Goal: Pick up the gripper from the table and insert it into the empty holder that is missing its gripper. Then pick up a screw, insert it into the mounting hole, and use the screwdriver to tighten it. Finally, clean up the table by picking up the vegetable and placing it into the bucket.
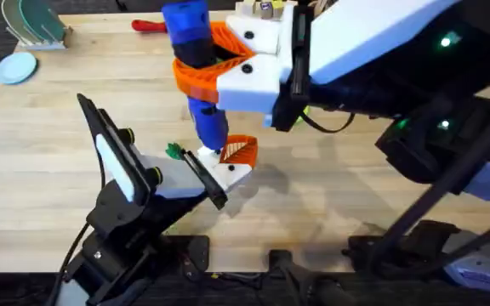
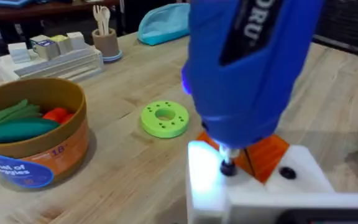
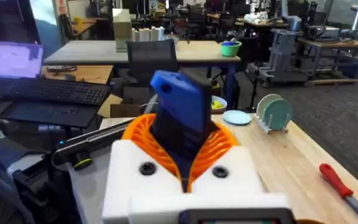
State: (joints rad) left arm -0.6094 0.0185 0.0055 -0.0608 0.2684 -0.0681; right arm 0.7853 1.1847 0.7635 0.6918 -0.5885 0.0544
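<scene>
Overhead view: right hand (image 1: 228, 64) clamped on blue screwdriver (image 1: 196, 51), held upright, tip at mounting hole (image 2: 227, 168) in white holder (image 1: 228, 172) bearing orange gripper (image 1: 240, 151); left hand state: cannot tell; bucket (image 2: 33, 146) on desk (image 1: 330, 195)

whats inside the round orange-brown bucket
In the round orange-brown bucket: long green toy pods and a red piece. Anything beneath them is covered.
</scene>
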